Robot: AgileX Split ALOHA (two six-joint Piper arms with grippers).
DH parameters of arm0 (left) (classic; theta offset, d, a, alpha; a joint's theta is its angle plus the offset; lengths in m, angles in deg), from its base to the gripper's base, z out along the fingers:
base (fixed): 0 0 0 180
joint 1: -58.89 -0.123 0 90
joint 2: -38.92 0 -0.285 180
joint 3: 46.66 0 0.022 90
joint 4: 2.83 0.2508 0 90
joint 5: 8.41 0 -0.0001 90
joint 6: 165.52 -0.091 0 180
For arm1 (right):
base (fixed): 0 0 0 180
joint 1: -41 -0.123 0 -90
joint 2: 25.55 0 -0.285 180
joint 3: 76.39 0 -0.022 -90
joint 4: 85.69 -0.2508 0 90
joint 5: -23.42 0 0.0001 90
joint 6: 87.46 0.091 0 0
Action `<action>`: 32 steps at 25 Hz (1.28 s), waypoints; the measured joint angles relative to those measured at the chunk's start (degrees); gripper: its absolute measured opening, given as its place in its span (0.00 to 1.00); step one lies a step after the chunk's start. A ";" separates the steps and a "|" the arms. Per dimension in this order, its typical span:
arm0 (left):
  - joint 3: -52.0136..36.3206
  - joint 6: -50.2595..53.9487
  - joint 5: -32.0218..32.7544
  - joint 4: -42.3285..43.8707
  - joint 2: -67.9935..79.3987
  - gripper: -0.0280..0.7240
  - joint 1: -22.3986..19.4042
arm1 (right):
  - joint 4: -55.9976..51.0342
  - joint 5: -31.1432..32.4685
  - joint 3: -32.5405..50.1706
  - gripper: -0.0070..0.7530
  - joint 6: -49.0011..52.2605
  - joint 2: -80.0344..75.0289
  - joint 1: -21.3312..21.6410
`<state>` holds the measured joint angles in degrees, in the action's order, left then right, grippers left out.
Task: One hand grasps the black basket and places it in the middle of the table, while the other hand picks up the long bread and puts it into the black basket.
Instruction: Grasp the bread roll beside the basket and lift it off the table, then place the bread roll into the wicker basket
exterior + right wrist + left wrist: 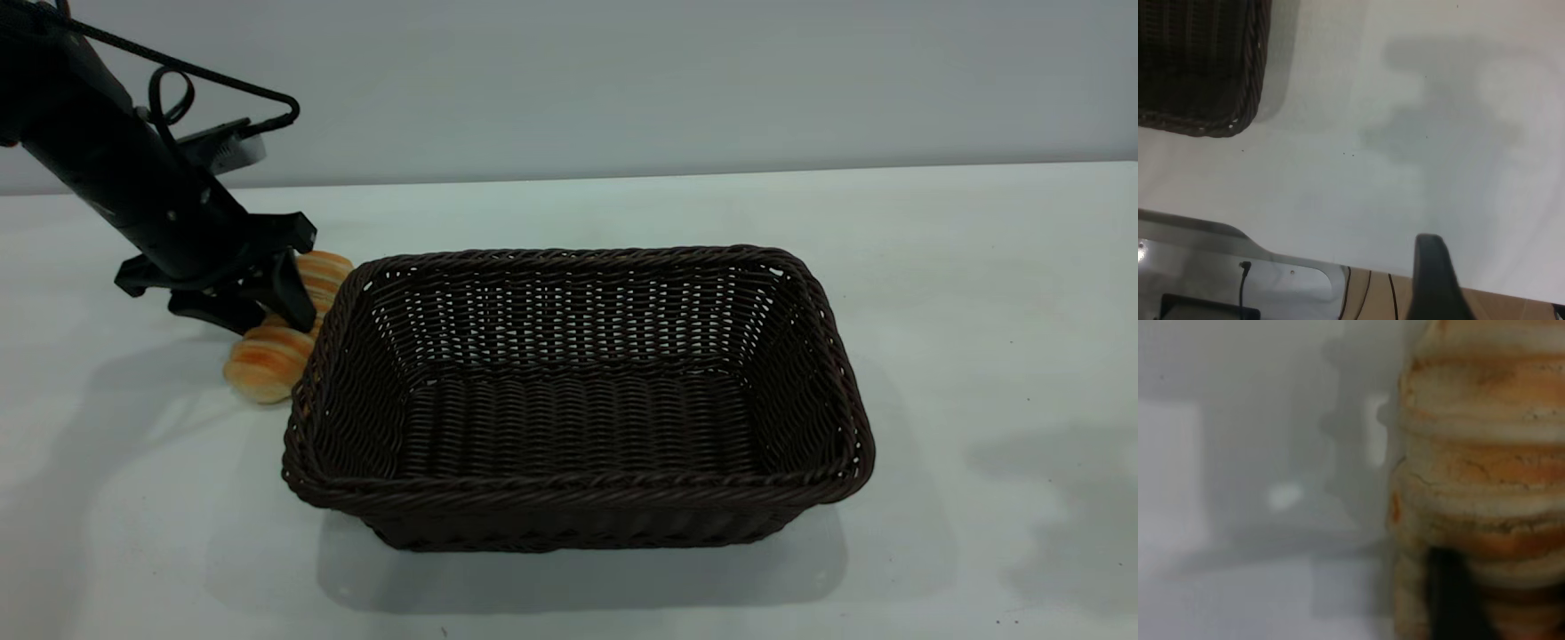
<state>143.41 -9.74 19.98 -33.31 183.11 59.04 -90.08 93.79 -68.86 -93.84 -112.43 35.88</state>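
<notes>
Fingers: the left gripper point(267, 307) has its two black fingers set astride the middle of the long bread point(283, 342), one either side, still closing on the loaf; it is not yet a grip, and the bread's near end seems to rest on the table point(978, 311).
Right gripper: only one dark finger point(1436, 280) shows in its own wrist view, hanging over bare tabletop towards the right edge; I cannot tell whether it is open or closed.
Bread, place: left part of the tabletop, just beside the left end of the black basket point(578, 400), perhaps touching its rim.
Bread, axis: long axis runs from the far side towards the near side, leaning slightly away from the basket at the near end; the ridges cross it.
Bread, handling: I judge it light and soft-crusted, likely to dent under a hard squeeze; the middle, across the short width, is the sensible hold.
Basket: sits near the centre, long side parallel to the front edge, empty, stiff weave.
</notes>
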 joint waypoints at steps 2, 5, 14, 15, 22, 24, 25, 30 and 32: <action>0.69 0.25 1.99 0.47 -0.83 0.32 -0.32 | 0.00 0.00 0.00 0.67 0.00 0.00 0.00; 2.58 1.17 4.37 0.88 -4.21 0.13 -0.55 | 0.00 0.00 0.00 0.67 0.00 0.00 0.00; 7.39 0.31 19.21 -0.44 -19.54 0.11 3.23 | 0.00 0.00 0.00 0.67 0.00 0.00 0.00; 7.39 0.10 21.31 -0.44 -20.25 0.11 4.73 | 0.00 0.00 0.00 0.67 0.00 0.00 0.00; 7.39 -0.35 28.54 -0.15 -18.28 0.11 15.65 | 0.00 0.00 0.04 0.67 0.00 0.00 0.00; 7.39 -0.36 28.81 -0.15 -16.25 0.11 18.49 | 0.00 0.00 0.04 0.67 0.00 0.00 0.00; 7.39 -0.36 28.88 -0.15 -15.32 0.11 19.52 | 0.00 0.00 0.04 0.67 0.00 0.00 0.00; 7.39 -0.05 29.11 -0.15 -11.27 0.12 23.22 | 0.00 0.00 0.04 0.67 0.00 0.00 0.00; 7.39 -0.05 29.11 -0.15 -10.97 0.14 23.62 | 0.00 0.00 0.04 0.67 0.00 0.00 0.00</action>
<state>150.80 -9.79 49.09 -33.46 172.13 82.66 -90.08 93.79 -68.82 -93.84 -112.43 35.88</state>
